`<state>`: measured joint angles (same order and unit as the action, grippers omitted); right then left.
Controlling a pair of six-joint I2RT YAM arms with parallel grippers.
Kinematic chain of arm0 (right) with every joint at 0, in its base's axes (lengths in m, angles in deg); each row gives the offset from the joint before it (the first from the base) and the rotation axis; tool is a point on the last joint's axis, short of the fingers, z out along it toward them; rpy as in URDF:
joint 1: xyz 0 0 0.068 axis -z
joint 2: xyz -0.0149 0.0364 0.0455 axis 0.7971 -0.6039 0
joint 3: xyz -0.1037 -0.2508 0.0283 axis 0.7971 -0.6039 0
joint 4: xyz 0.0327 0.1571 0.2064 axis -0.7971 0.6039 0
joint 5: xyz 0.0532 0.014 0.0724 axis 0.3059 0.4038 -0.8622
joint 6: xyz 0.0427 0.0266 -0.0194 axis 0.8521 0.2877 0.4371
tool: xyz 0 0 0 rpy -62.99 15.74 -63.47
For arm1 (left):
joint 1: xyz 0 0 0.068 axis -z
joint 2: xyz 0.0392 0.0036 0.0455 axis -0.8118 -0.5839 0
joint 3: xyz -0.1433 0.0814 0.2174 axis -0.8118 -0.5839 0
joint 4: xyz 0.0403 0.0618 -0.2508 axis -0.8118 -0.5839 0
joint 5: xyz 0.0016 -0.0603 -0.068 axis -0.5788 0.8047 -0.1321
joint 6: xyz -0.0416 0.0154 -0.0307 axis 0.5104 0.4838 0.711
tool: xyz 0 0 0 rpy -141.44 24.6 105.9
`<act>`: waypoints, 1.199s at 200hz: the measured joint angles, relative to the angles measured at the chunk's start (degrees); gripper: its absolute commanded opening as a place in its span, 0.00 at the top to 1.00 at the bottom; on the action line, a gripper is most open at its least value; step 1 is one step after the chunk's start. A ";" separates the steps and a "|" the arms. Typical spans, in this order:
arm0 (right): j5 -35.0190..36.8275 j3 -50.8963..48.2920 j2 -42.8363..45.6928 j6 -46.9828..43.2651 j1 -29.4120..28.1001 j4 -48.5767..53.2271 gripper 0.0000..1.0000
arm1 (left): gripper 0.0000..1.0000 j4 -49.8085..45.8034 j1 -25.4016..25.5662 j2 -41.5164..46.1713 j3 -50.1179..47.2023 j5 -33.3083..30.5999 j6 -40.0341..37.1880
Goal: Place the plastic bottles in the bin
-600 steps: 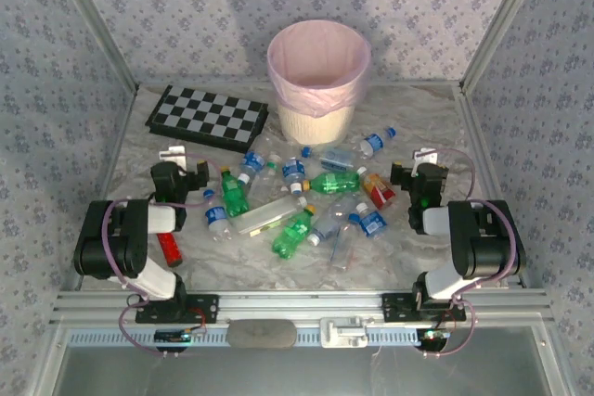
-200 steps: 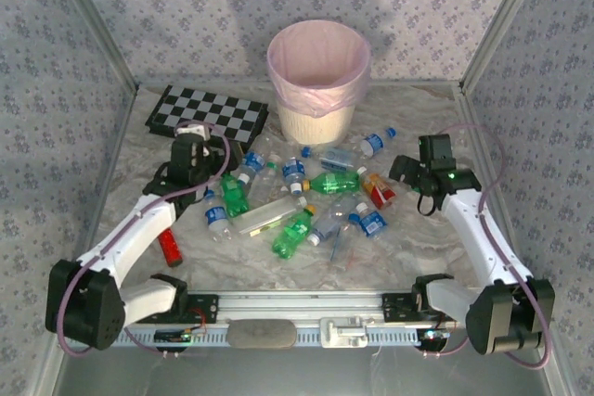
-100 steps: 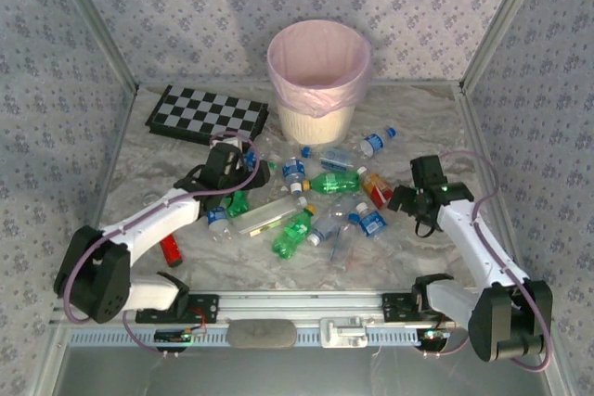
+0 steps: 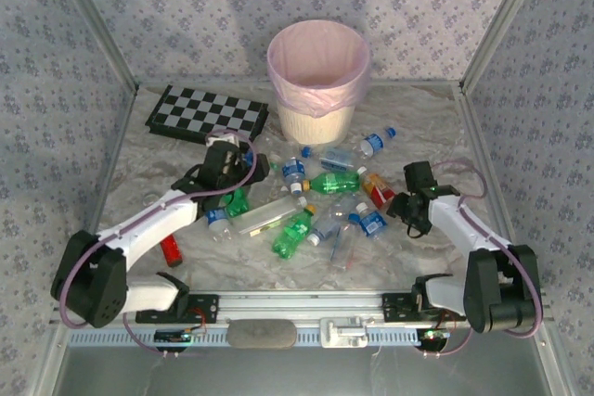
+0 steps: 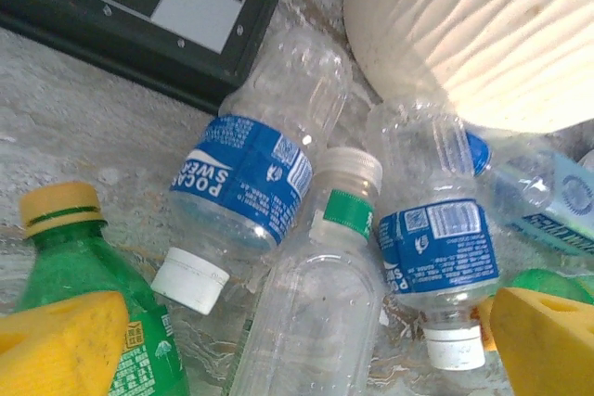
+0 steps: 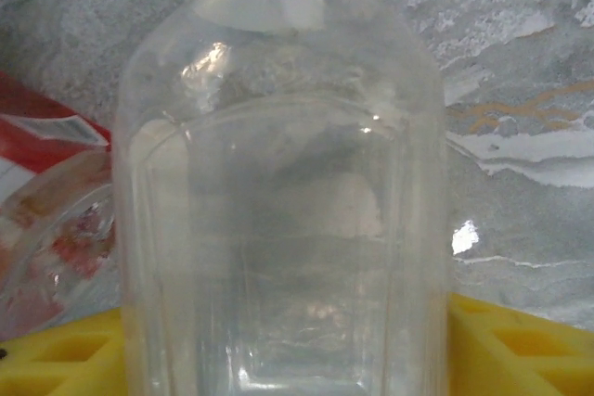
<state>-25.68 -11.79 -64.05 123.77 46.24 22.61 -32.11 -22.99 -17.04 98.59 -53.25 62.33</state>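
Pick phase: plastic bottles (image 4: 306,201) lay strewn on table (image 4: 418,257) before bin (image 4: 316,122), which looked empty. L gripper (image 4: 243,172) jaws spread, straddling green-collared bottle (image 5: 311,322). Next: lower, close, lift. R gripper (image 4: 406,199): wrist cam showed clear bottle (image 6: 283,229) between yellow fingers (image 6: 520,350), top cam didn't. Clamped or not, couldn't tell.

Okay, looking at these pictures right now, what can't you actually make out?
Right wrist view: whether the right gripper is clamped on the clear bottle. The bottle covers the gap, and the bottom edge cuts off the fingers.
Top view: the lower inside of the bin. Its near wall hides it, so any bottles there cannot be seen.
Top view: the small red object beside the left arm is too small to identify.
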 measured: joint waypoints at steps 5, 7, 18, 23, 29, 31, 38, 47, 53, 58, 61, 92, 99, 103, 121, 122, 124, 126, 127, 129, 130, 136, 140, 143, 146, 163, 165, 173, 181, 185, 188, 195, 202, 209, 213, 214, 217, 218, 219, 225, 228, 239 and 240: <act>-0.04 -0.13 -0.09 0.02 0.04 -0.28 0.40 | 0.00 0.00 0.00 0.66 -0.15 -0.42 0.11; -0.02 -0.15 -0.09 0.15 0.11 -0.35 0.41 | 0.00 0.00 0.00 0.94 -0.26 -0.63 0.15; -0.02 -0.15 -0.09 0.02 0.26 -0.66 0.45 | 0.00 -0.07 0.00 2.40 -0.87 -1.64 0.33; -0.09 -0.15 -0.09 0.20 0.35 -0.81 0.46 | 0.00 -0.04 0.00 2.95 -1.20 -2.16 0.35; -0.07 -0.15 -0.09 0.15 0.48 -0.83 0.48 | 0.00 -0.07 0.00 3.56 -1.53 -2.64 0.35; -0.09 -0.15 -0.07 -0.04 0.52 -0.81 0.48 | 0.00 -0.11 0.00 3.78 -1.64 -2.91 0.39; -0.04 -0.15 0.02 -0.24 0.68 -0.74 0.49 | 0.00 -0.17 0.00 4.39 -2.01 -3.56 0.61; 0.00 -0.13 0.24 -0.28 0.74 -0.68 0.51 | 0.00 -0.26 0.00 5.03 -2.45 -4.39 0.79; 0.00 -0.07 0.61 -0.48 0.74 -0.48 0.52 | 0.00 -0.37 0.00 5.35 -2.69 -4.92 0.94; -0.02 0.09 0.96 -0.72 0.74 -0.04 0.52 | 0.00 -0.46 0.00 5.62 -2.86 -5.42 1.09; 0.00 0.22 1.31 -0.87 0.74 0.28 0.52 | 0.00 -0.48 0.00 5.70 -2.95 -5.68 1.22; 0.02 4.66 7.08 -3.28 0.74 4.48 0.53 | 0.00 -1.42 -0.33 6.51 -3.65 -7.37 2.60; -0.02 6.40 8.76 -3.93 0.74 4.96 0.53 | 0.00 -1.60 -0.59 6.60 -3.67 -7.48 2.91; -0.02 7.56 9.68 -4.37 0.74 5.22 0.53 | 0.00 -1.62 -0.72 6.62 -3.72 -7.48 3.10; -0.52 13.03 12.44 -5.81 0.74 5.18 0.54 | 0.00 -1.81 -1.66 7.23 -3.89 -7.45 3.54; -0.52 13.25 12.50 -5.88 0.74 5.16 0.54 | 0.00 -1.84 -1.70 7.26 -3.89 -7.43 3.56; -0.70 13.97 12.66 -5.95 0.74 5.03 0.54 | 0.00 -1.86 -1.79 7.37 -3.89 -7.45 3.63; -0.83 14.71 12.81 -6.10 0.74 4.79 0.54 | 0.00 -1.88 -1.90 7.48 -3.89 -7.48 3.72; -0.98 15.17 12.87 -6.21 0.74 4.72 0.54 | 0.00 -1.88 -1.95 7.50 -3.89 -7.45 3.74; -1.11 15.63 12.92 -6.32 0.74 4.57 0.54 | 0.00 -1.88 -2.12 7.56 -3.89 -7.43 3.74; -1.27 16.15 12.98 -6.34 0.74 4.39 0.54 | 0.00 -1.88 -2.16 7.61 -3.89 -7.45 3.76; -1.81 17.92 12.98 -6.75 0.68 3.65 0.54 | 0.00 -1.88 -2.51 7.87 -3.91 -7.43 3.76; -2.34 19.47 12.90 -6.86 0.66 2.75 0.54 | 0.00 -1.88 -2.71 8.02 -3.93 -7.45 3.78; -2.64 20.28 12.76 -7.04 0.57 2.27 0.54 | 0.00 -1.88 -2.89 8.17 -3.98 -7.43 3.78; -2.97 21.29 12.63 -7.08 0.57 1.73 0.54 | 0.00 -1.86 -3.02 8.33 -4.02 -7.43 3.78; -5.29 26.80 10.71 -7.43 -0.07 -1.49 0.54 | 0.00 -1.62 -3.82 9.20 -4.68 -7.21 3.98; -5.70 27.76 10.29 -7.43 -0.15 -2.08 0.54 | 0.00 -1.60 -3.91 9.35 -4.81 -7.17 4.00; -6.91 30.60 8.63 -7.43 -0.66 -3.76 0.54 | 0.00 -1.57 -4.04 9.79 -5.33 -6.95 3.98; -8.04 33.99 6.40 -7.48 -1.36 -5.46 0.54 | 0.00 -1.57 -4.26 10.27 -5.95 -6.78 3.96; -8.41 35.58 5.42 -7.50 -1.68 -6.16 0.54 | 0.00 -1.60 -4.26 10.54 -6.25 -6.60 3.96; -8.79 36.85 4.42 -7.61 -2.03 -6.93 0.54 | 0.00 -1.70 -4.31 10.75 -6.49 -6.51 3.96; -9.49 39.78 2.25 -7.72 -2.80 -8.52 0.54 | 0.00 -1.81 -4.31 11.34 -7.06 -6.29 3.91; -10.12 42.64 0.00 -7.87 -3.65 -10.01 0.54 | 0.00 -2.05 -4.33 12.07 -7.65 -6.12 3.78; -10.60 45.57 -2.40 -7.93 -4.48 -11.13 0.54 | 0.00 -2.56 -4.42 12.96 -8.24 -5.86 3.69; -10.95 47.45 -3.89 -8.04 -5.01 -11.78 0.54 | 0.00 -2.95 -4.55 13.42 -8.52 -5.70 3.63; -10.99 47.80 -4.24 -8.07 -5.14 -11.87 0.54 | 0.00 -3.06 -4.57 13.55 -8.59 -5.66 3.61; -11.26 49.16 -5.40 -8.09 -5.55 -12.17 0.54 | 0.00 -3.26 -4.59 13.99 -8.83 -5.53 3.52; -11.23 49.48 -5.66 -8.11 -5.64 -12.24 0.54 | 0.00 -3.37 -4.63 14.14 -8.94 -5.53 3.50; -11.28 49.79 -5.95 -8.13 -5.73 -12.35 0.54 | 0.00 -3.45 -4.66 14.25 -8.98 -5.51 3.50; -11.61 52.22 -8.20 -8.28 -6.45 -13.00 0.54 | 0.00 -4.07 -4.76 15.02 -9.35 -5.46 3.37; -11.78 53.44 -9.49 -8.31 -6.82 -13.53 0.54 | 0.00 -4.37 -4.90 15.45 -9.55 -5.46 3.28; -12.22 57.94 -13.92 -8.50 -8.17 -14.27 0.54 | 0.00 -5.27 -5.42 17.11 -10.43 -5.35 3.08; -12.26 58.25 -14.27 -8.52 -8.26 -14.34 0.54 | 0.00 -5.35 -5.46 17.25 -10.49 -5.35 3.08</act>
<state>-37.94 46.46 -78.32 115.25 37.98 8.27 -37.47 -28.45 0.20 88.10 -58.61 65.41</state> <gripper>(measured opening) 0.553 0.998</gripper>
